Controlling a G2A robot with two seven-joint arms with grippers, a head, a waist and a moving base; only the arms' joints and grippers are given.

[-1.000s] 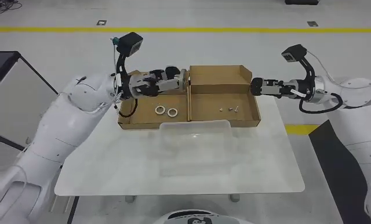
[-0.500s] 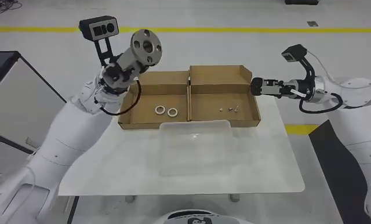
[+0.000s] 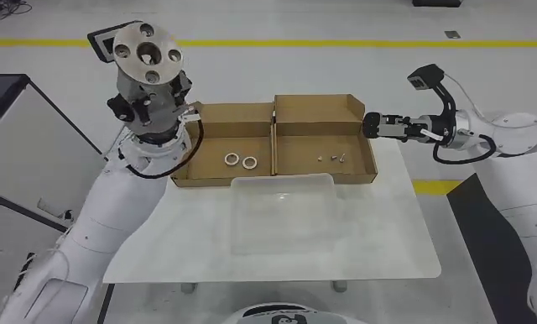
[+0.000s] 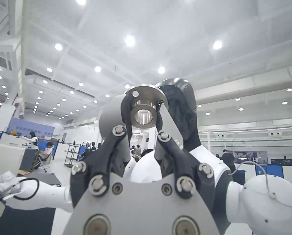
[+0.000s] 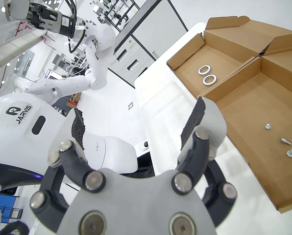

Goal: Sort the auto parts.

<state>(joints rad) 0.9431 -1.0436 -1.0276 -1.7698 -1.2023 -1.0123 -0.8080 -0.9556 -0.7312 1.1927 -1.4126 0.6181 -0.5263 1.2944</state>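
My left gripper (image 3: 151,93) is raised high beyond the table's left rear, shut on a round metal flanged hub (image 3: 148,53) whose drilled face points up at the top camera. In the left wrist view the hub (image 4: 146,99) sits between the fingers, its bore facing back. Two white rings (image 3: 239,161) lie in the left cardboard box (image 3: 218,139). Several small bolts (image 3: 333,156) lie in the right cardboard box (image 3: 306,143). My right gripper (image 3: 369,124) hangs open and empty just outside that box's right wall.
A clear plastic tray (image 3: 281,215) lies on the white table (image 3: 168,248) in front of the two boxes. In the right wrist view the rings (image 5: 206,74) and bolts (image 5: 286,141) lie in their boxes, and the left arm holds the hub (image 5: 10,7) far off.
The left arm lifted the hub from over the left box, swinging it up and leftward, and turned its flange toward the top camera. The right arm stayed still.
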